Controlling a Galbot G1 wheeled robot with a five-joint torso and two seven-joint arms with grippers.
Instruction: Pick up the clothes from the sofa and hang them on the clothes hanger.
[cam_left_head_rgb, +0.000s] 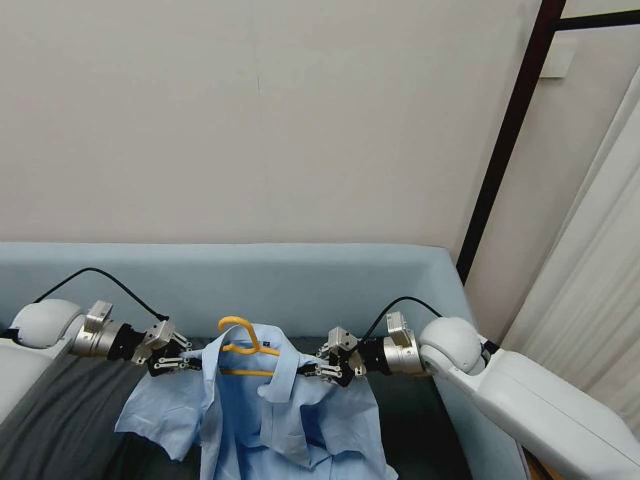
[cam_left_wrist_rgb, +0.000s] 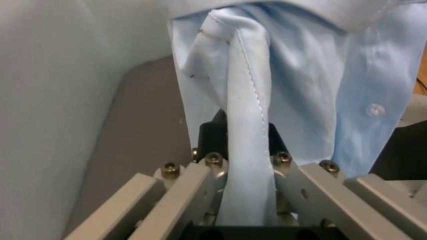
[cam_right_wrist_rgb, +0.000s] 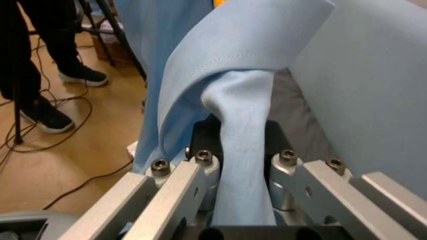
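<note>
We hold the shirt (cam_left_head_rgb: 290, 425) stretched crosswise over the sofa (cam_left_head_rgb: 330, 285), left gripper (cam_left_head_rgb: 185, 360) and right gripper (cam_left_head_rgb: 308, 371) each pinching a shoulder; the yellow hanger (cam_left_head_rgb: 243, 346) sits between them, seemingly inside the collar.

A black pole (cam_left_head_rgb: 501, 150) stands by the pale wall (cam_left_head_rgb: 250, 120); cables (cam_right_wrist_rgb: 87, 184) cross the floor (cam_right_wrist_rgb: 40, 175).

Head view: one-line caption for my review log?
Left claw and right claw each pinch a shoulder of the light blue shirt, yellow hanger at its collar, over the pale blue sofa.
</note>
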